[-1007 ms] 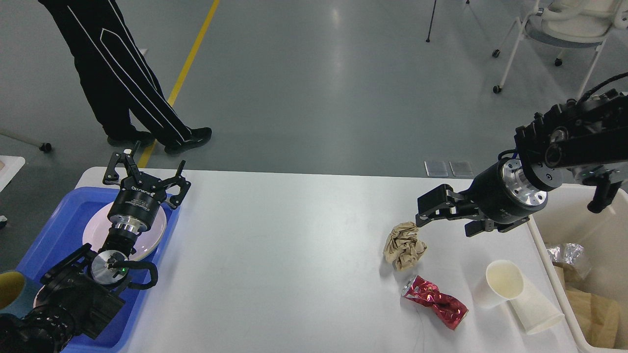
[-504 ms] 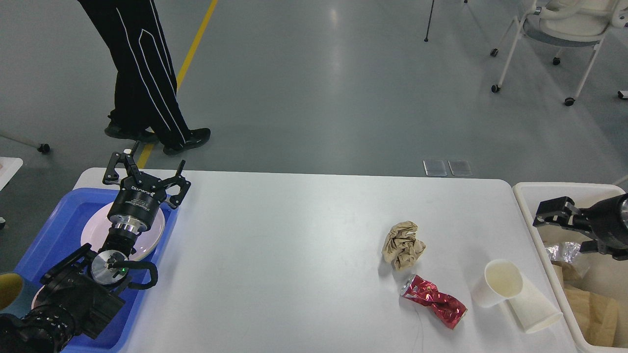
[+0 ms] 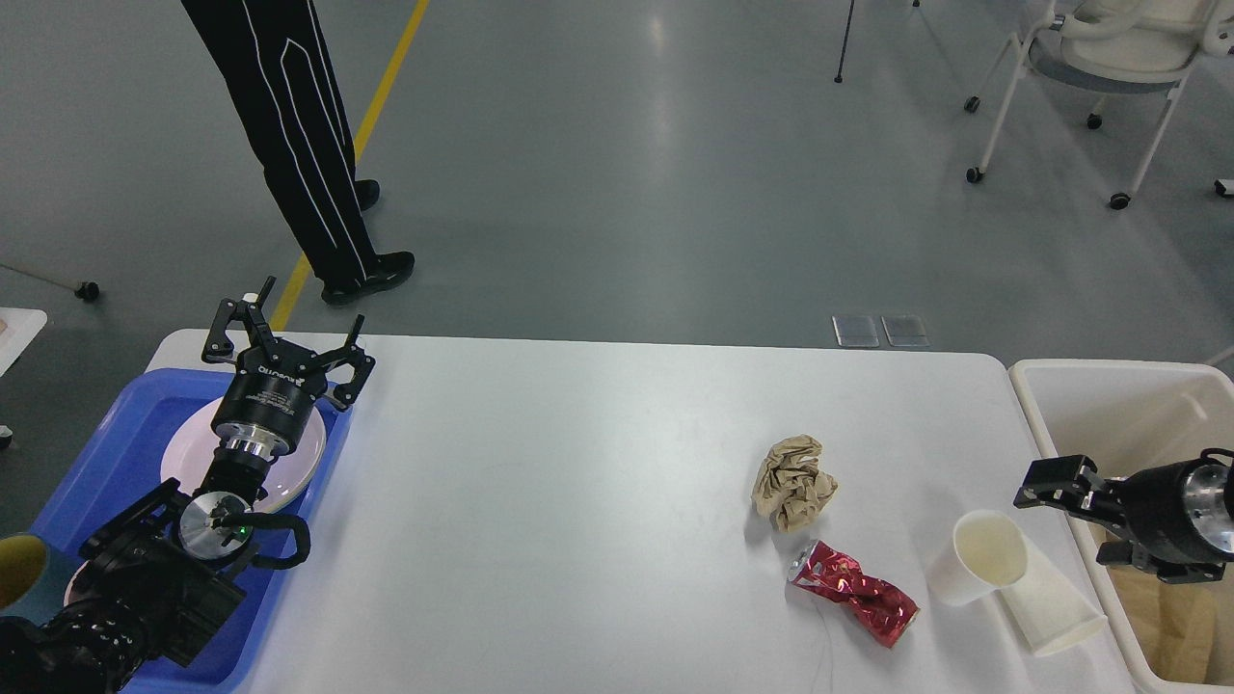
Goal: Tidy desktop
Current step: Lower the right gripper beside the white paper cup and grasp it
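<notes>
The desktop (image 3: 578, 482) is a wide white tabletop. On its right part lie a crumpled brown paper ball (image 3: 792, 482), a crushed red can (image 3: 856, 593) and a white paper cup (image 3: 1022, 583) on its side. My left gripper (image 3: 287, 337) is open and empty, held over the far edge of a blue tray (image 3: 106, 434) that holds a white plate (image 3: 304, 453). My right gripper (image 3: 1049, 482) is low over the left wall of the off-white bin (image 3: 1109, 386), just right of the cup. It is dark and open, and its fingers can be told apart.
The bin holds brown paper and foil scraps (image 3: 1171, 607). A yellowish cup (image 3: 19, 569) stands at the tray's near left. A person's legs (image 3: 308, 145) are on the floor beyond the table's far left. A wheeled chair (image 3: 1089, 58) stands at the far right.
My right arm has pulled back from above the brown paper ball to the right and down, ending at the bin's left wall. The person has stepped to the right. My left arm has not moved.
</notes>
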`<state>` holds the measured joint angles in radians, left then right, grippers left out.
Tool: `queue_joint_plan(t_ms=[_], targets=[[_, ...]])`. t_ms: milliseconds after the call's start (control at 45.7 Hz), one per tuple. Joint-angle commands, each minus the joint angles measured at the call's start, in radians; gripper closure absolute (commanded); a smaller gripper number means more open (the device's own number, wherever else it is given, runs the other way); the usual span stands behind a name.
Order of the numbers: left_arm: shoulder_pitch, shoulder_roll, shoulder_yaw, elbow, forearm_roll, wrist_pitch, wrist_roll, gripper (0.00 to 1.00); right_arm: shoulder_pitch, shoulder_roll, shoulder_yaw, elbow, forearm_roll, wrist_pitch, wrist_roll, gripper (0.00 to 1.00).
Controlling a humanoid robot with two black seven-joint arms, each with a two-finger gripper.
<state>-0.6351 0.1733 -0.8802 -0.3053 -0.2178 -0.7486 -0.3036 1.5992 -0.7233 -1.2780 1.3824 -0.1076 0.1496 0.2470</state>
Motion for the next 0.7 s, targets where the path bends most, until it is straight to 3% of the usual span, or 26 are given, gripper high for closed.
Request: queue_joint_plan(t_ms=[0, 197, 394, 482, 569, 679], targets=[[0.000, 0.000, 0.000, 0.000, 0.000, 0.000, 0.000, 0.01, -0.045, 0.031, 0.005, 0.001, -0.001, -0.050, 0.015, 0.00], [0.000, 0.000, 0.000, 0.000, 0.000, 0.000, 0.000, 0.01, -0.168, 0.122, 0.020, -0.008, -0.001, -0.261, 0.035, 0.00], [0.000, 0.000, 0.000, 0.000, 0.000, 0.000, 0.000, 0.01, -0.211, 0.151, 0.019, -0.028, -0.001, -0.337, 0.035, 0.12], [0.000, 0.000, 0.000, 0.000, 0.000, 0.000, 0.000, 0.01, -0.220, 0.154, 0.019, -0.031, -0.003, -0.366, 0.035, 0.31], [0.000, 0.000, 0.000, 0.000, 0.000, 0.000, 0.001, 0.01, -0.223, 0.156, 0.019, -0.031, -0.003, -0.381, 0.035, 0.39], [0.000, 0.000, 0.000, 0.000, 0.000, 0.000, 0.000, 0.01, -0.234, 0.159, 0.019, -0.032, -0.001, -0.387, 0.032, 0.91]])
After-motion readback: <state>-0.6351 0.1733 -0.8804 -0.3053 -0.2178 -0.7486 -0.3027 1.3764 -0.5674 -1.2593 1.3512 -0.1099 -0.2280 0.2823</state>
